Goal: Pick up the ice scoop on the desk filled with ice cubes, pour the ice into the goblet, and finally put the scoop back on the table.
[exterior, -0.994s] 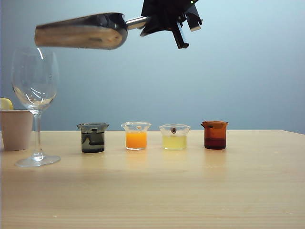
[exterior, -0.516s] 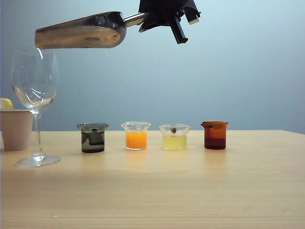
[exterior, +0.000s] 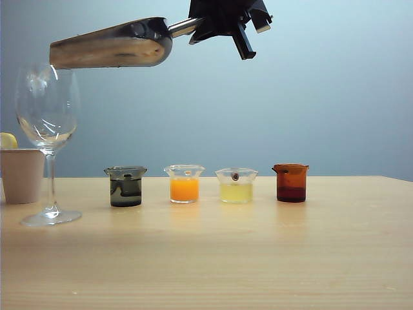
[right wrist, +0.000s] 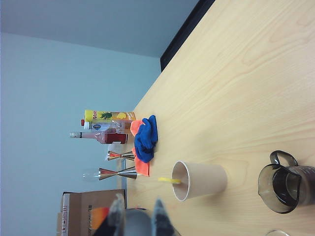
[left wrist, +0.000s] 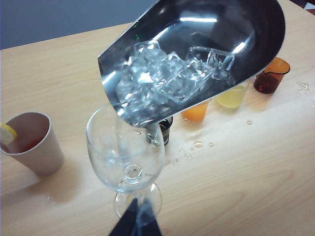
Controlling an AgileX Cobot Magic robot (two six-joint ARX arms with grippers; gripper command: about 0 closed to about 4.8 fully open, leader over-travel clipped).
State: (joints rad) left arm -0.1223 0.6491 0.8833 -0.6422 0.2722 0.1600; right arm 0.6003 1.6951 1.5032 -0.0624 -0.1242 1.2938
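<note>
Right claw grips ice scoop by its handle above goblet.

The right gripper is cut off by the exterior view's top edge, but its jaws show there. The paper cup is clipped at the left edge. In the left wrist view only blurred dark tips of the left gripper show. The scoop hides part of the grey beaker.
</note>
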